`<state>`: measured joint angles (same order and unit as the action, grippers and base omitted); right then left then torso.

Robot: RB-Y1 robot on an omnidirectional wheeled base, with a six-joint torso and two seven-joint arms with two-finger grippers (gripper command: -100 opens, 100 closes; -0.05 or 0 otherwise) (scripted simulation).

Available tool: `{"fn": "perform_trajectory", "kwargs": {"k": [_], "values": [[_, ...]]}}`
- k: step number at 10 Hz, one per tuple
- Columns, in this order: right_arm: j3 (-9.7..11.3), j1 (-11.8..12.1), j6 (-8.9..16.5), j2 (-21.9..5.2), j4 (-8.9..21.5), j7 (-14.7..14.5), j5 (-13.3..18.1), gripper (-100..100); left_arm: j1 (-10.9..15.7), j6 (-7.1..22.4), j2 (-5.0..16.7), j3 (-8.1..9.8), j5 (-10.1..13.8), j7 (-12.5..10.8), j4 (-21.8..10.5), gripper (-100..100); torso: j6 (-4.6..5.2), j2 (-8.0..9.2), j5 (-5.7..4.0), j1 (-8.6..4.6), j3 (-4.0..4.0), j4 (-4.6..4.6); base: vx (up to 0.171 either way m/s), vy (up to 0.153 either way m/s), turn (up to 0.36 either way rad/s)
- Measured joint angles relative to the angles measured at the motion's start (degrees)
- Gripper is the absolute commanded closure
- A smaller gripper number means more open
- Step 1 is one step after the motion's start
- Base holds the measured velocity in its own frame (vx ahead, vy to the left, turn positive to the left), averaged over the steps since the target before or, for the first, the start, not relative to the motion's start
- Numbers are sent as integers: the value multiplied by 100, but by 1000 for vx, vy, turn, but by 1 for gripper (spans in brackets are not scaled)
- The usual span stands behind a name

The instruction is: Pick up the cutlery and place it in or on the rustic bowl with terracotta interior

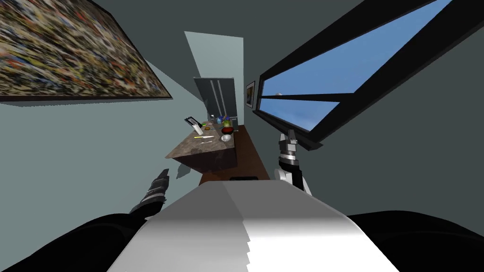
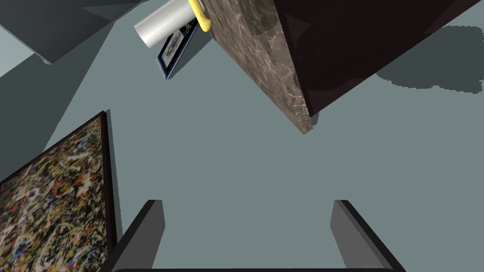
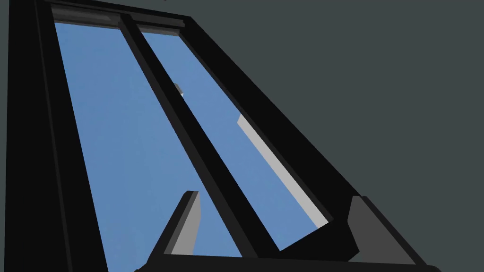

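"While both arms hang short of the counter, where does the cutlery lie?"

"The cutlery (image 1: 203,137), a thin piece with a yellow handle, lies flat on the brown stone countertop (image 1: 189,148), well ahead of both grippers. A paler utensil (image 1: 206,142) lies just beside it."

"And the bowl?"

"The dark bowl with a reddish inside (image 1: 228,129) stands on the same top, to the right of the cutlery and apart from it. A small grey bowl (image 1: 226,138) sits near it, on the side towards me."

"What about the left gripper?"

"The left gripper (image 1: 164,174) is low on the left, below the countertop's near corner. Its fingers (image 2: 152,226) are spread wide with nothing between them, pointing up past the stone edge at a grey-green wall (image 2: 227,156)."

"And the right one?"

"The right gripper (image 1: 287,138) is raised on the right, by the dark window frame (image 1: 274,123). Its fingers (image 3: 186,222) also stand apart and hold nothing."
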<state>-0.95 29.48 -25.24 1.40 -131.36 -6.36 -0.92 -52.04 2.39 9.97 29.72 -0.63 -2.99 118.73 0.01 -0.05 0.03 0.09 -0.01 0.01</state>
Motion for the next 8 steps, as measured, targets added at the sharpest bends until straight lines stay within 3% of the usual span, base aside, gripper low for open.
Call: {"fn": "perform_trajectory", "kwargs": {"k": [4,6,8], "values": [[0,0,0,0,0,0,0,0,-308,559,220,364,197,-161,-303,-100,2,-10,0,4,-6,-2,29,-14,-277],[-1,1,0,0,0,0,0,0,-476,844,150,465,211,-184,-341,-100,0,-19,0,6,-11,-4,57,-6,-236],[-1,1,0,0,0,0,0,0,-593,1195,217,600,277,-234,-430,-100,-2,-20,1,8,-11,-4,53,1,-249]]}}
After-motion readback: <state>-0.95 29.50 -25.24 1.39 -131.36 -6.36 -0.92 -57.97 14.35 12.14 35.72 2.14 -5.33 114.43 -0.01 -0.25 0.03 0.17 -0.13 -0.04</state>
